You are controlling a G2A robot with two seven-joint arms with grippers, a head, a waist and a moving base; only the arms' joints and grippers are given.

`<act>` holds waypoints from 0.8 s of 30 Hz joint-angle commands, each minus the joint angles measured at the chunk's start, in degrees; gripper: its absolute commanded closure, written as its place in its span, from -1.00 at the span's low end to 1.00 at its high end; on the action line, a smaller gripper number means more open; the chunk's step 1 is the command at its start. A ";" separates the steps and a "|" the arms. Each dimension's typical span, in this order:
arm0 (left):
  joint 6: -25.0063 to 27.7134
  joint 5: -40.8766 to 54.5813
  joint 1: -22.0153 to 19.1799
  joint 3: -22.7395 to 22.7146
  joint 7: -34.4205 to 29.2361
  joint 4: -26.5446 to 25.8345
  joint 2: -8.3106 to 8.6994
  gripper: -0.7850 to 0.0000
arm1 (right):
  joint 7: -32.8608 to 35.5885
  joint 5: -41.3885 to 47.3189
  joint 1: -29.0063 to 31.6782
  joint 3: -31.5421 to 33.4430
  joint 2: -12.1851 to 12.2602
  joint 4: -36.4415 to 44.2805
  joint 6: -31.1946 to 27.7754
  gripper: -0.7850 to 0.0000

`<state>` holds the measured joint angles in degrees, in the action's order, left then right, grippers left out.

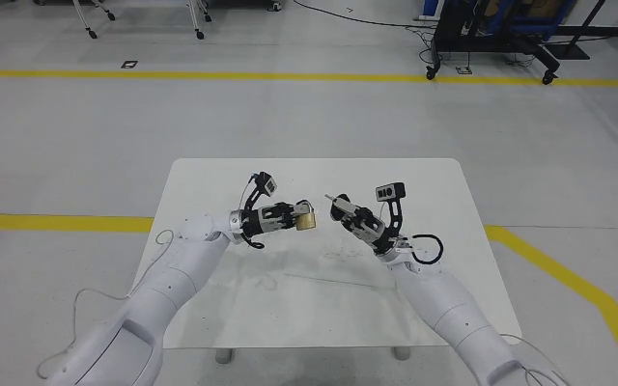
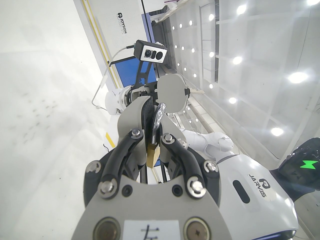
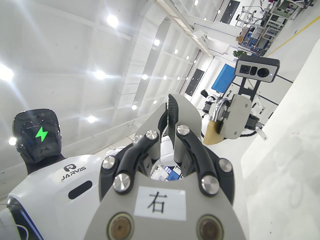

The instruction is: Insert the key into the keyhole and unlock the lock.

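The left gripper (image 2: 153, 112) has its jaws closed tight on a small brass padlock with a silver steel shackle (image 2: 153, 154). Its two grey fingers (image 2: 128, 118) pinch the shackle between their black ribbed pads. The brass body juts clear of the fingers on one side; in the right wrist view that side faces the other arm.

The right gripper (image 3: 168, 111) also has its jaws closed, the ribbed pads pressed together with barely a slit between them. A thin silver metal key (image 2: 196, 92) is clamped there. In the left wrist view its blade pokes out past the edge of the grey finger. From above, the blade points past the far side of the padlock, and the tip is near the brass body but apart from it. The key is not in the keyhole, which cannot be made out.

Both grippers hold their things in the air, facing each other above the white rectangular table (image 1: 290, 309). From above they sit about midway between its left and right edges and nearer its far edge than its near one.

Each wrist carries a small black-and-silver camera on a black bracket (image 1: 390, 192), and a black cable loops beside the right forearm (image 1: 430, 248). Around the table lies a pale grey floor crossed by yellow lines (image 1: 241, 74). A black wheeled frame (image 1: 492, 58) stands beyond the table's far right corner.
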<state>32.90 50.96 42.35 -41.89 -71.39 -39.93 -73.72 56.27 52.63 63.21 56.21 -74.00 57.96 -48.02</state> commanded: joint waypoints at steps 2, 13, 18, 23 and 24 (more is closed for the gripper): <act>0.00 -0.01 0.00 0.00 0.00 0.00 0.00 1.00 | 0.00 -0.02 -0.01 -0.01 0.00 -0.01 0.00 1.00; -9.56 -3.67 2.28 -1.28 11.41 -2.20 0.40 1.00 | -5.43 -12.84 0.94 2.49 1.01 1.88 -2.09 1.00; -18.80 -2.93 2.13 -1.12 11.70 -3.34 -0.08 1.00 | -8.88 -29.49 4.27 7.72 3.09 8.10 -3.29 1.00; -25.02 -4.08 -0.20 0.10 10.92 -2.37 -1.28 1.00 | -14.99 -50.41 12.67 15.24 5.35 23.39 1.59 1.00; -25.34 -4.78 -0.59 0.41 10.63 -2.07 -1.43 1.00 | -15.53 -52.72 13.91 15.97 5.56 25.60 2.50 1.00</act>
<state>7.91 46.99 42.20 -41.81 -60.49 -42.40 -74.99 41.49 4.41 75.51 71.08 -68.68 80.27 -46.72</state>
